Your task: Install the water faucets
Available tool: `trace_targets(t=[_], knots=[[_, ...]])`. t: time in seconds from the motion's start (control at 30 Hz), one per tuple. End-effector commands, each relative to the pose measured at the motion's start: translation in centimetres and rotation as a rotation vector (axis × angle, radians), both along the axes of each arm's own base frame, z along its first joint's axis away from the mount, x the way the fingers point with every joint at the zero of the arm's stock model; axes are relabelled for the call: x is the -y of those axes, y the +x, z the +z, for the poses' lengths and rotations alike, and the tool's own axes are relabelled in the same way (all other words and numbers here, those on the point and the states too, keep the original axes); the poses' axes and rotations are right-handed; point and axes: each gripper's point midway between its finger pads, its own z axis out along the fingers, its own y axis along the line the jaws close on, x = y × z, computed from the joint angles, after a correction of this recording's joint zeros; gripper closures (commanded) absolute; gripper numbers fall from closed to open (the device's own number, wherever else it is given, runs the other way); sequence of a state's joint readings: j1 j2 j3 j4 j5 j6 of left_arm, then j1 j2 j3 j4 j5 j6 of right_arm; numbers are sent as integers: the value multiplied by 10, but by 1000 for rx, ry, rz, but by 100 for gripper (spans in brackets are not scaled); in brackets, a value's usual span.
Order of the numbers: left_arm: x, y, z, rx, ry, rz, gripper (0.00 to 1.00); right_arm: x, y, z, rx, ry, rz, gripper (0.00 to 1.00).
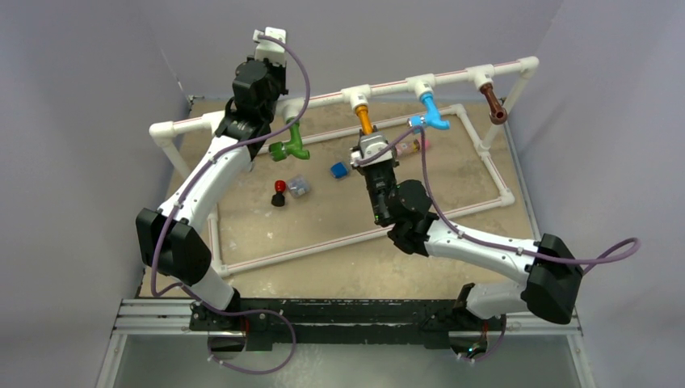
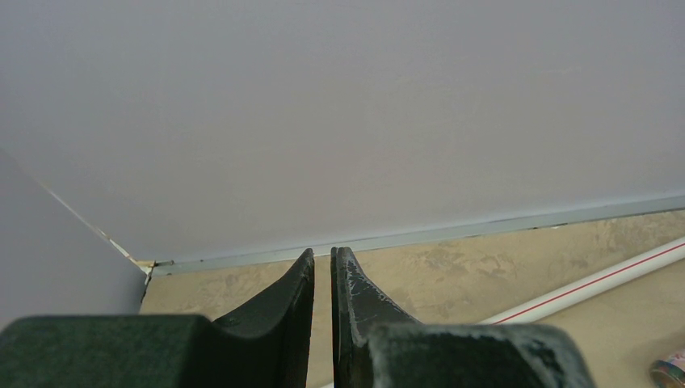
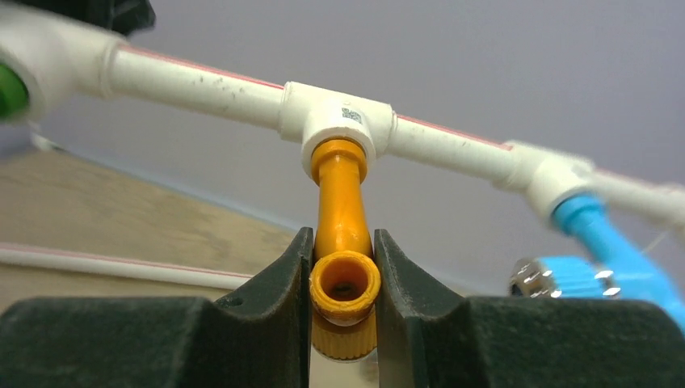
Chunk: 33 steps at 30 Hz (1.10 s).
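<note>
Four water faucets hang from tees on the raised white pipe [image 1: 392, 86]: green [image 1: 291, 145], orange [image 1: 364, 119], blue [image 1: 430, 113] and brown [image 1: 493, 103]. My right gripper [image 3: 343, 267] is shut on the orange faucet [image 3: 343, 210]; its fingers press both sides of the ridged collar, well below the tee [image 3: 339, 129]. To the right of it is the blue faucet [image 3: 594, 242]. In the top view the right gripper [image 1: 367, 137] reaches up from below the pipe. My left gripper [image 2: 323, 257] is shut with nothing between its fingers, raised and facing the back wall.
A low white pipe frame [image 1: 494, 174] lies on the sandy table. Inside it are a red-and-black piece [image 1: 279, 192], a clear piece [image 1: 299, 186], a blue block [image 1: 339, 170] and a pink-and-brown cylinder [image 1: 420, 144]. Grey walls close in the back and sides.
</note>
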State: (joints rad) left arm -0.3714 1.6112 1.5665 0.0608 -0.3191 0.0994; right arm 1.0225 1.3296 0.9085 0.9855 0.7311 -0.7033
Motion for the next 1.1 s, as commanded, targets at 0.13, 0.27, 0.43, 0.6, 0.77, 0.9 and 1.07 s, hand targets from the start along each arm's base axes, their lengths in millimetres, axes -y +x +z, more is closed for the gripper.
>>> trace_targets(t=[0.13,0.27,0.43,0.6,0.77,0.9,1.07], knots=[[10,-1,-70,-188,92,-26,89,-34,-32,46,-143,867,454,100],[10,-2,-69,-185,90,-27,89,-36,-43,58,-205,1133,579,100],[10,-2,-68,-182,87,-29,89,-30,-48,66,-290,1442,672,100],[10,-3,-67,-183,85,-30,89,-28,-51,65,-387,1699,788,100],[10,-3,-66,-179,84,-31,88,-27,-56,70,-453,1855,929,100],[10,-3,-67,-181,84,-32,88,-25,-57,72,-490,1932,967,100],[10,-3,-67,-181,84,-31,88,-26,-53,72,-531,1958,927,100]])
